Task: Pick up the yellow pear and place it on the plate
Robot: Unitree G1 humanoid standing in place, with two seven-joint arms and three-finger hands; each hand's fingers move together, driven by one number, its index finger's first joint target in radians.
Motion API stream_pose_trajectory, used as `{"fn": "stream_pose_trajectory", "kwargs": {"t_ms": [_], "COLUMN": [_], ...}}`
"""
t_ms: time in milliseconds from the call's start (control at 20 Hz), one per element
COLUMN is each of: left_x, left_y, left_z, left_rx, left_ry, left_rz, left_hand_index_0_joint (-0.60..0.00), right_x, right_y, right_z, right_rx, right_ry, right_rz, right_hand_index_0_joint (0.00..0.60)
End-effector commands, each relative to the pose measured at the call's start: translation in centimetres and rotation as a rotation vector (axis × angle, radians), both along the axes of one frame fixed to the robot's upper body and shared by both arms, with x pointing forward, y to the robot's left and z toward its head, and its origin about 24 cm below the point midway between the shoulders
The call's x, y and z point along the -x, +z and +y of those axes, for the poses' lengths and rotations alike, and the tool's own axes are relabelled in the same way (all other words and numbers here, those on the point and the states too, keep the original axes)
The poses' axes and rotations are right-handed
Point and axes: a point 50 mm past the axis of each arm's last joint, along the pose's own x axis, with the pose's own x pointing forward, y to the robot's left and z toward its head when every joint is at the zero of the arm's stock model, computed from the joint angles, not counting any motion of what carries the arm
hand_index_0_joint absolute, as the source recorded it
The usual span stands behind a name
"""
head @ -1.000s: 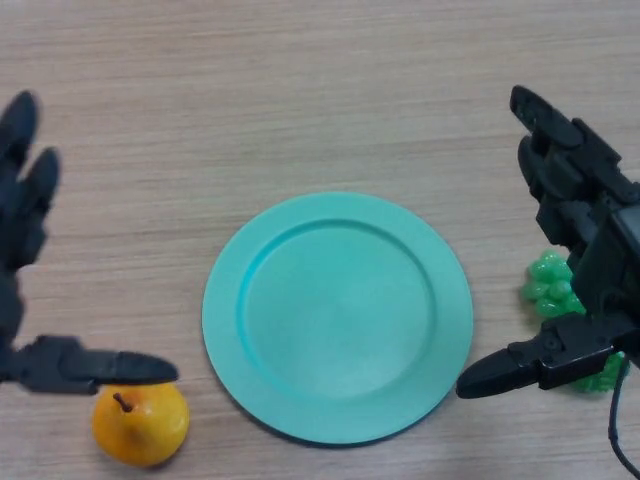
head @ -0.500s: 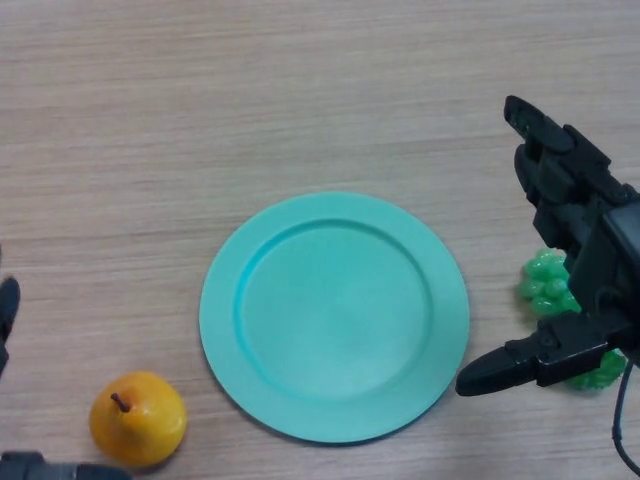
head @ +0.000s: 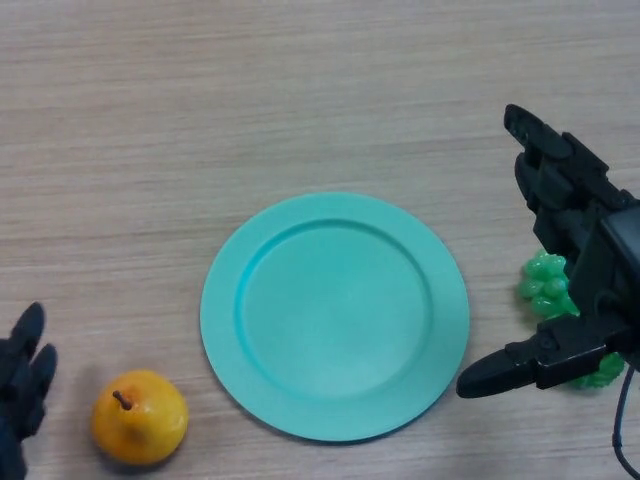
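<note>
The yellow pear [head: 140, 417] lies on the wooden table near the front left, its brown stem pointing up. To its right sits the empty turquoise plate [head: 335, 316]. Only the fingers of my left hand [head: 24, 375] show at the bottom left corner, straight and just left of the pear, not touching it. At the right edge my right hand [head: 570, 220] hangs open, fingers stretched away from me and thumb reaching toward the plate's rim.
A bunch of green grapes [head: 551, 287] lies under my right hand, partly hidden by it. The table [head: 300, 90] stretches bare beyond the plate.
My left hand drew back from over the pear to the bottom left corner, dropped almost out of view, and is now low over the table. The pear and right hand have stayed put.
</note>
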Motion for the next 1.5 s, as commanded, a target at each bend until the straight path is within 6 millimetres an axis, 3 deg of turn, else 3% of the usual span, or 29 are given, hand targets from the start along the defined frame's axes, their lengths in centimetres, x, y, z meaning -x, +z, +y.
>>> {"fn": "stream_pose_trajectory", "kwargs": {"t_ms": [50,250,350,500,850,1150,1350,1500], "left_x": [-0.6,-1.5,-1.6,-1.6,-1.5,-0.9,-3.4,-7.3], "left_y": [3.2,2.4,2.3,1.6,1.4,6.8,9.8,10.4], "left_z": [0.4,-0.3,-0.4,-1.0,-1.7,-2.9,-4.8,-7.1], "left_rx": [-0.126,-0.135,-0.145,-0.21,-0.203,-0.106,-0.095,-0.227], "left_ry": [0.003,0.003,0.009,0.007,-0.045,-0.085,-0.131,-0.161], "left_rz": [-0.265,-0.276,-0.28,-0.271,-0.177,-0.393,-0.499,-0.524], "left_hand_index_0_joint": [0.0,0.0,-0.2,-0.6,-0.6,-0.6,-0.6,-0.6], "right_x": [0.8,1.2,1.2,1.4,1.7,1.9,2.0,1.9], "right_y": [3.5,3.8,3.9,4.1,4.1,4.4,4.8,5.0], "right_z": [-0.3,-0.7,-0.8,-1.1,-1.0,-0.9,-0.7,-0.4], "right_rx": [0.025,0.01,0.01,0.021,0.022,0.028,0.031,0.04], "right_ry": [0.0,-0.009,-0.014,-0.027,-0.025,-0.028,-0.03,-0.035], "right_rz": [-0.265,-0.269,-0.274,-0.296,-0.265,-0.276,-0.295,-0.301], "right_hand_index_0_joint": [0.0,0.0,0.0,0.0,0.0,0.0,0.0,0.0]}}
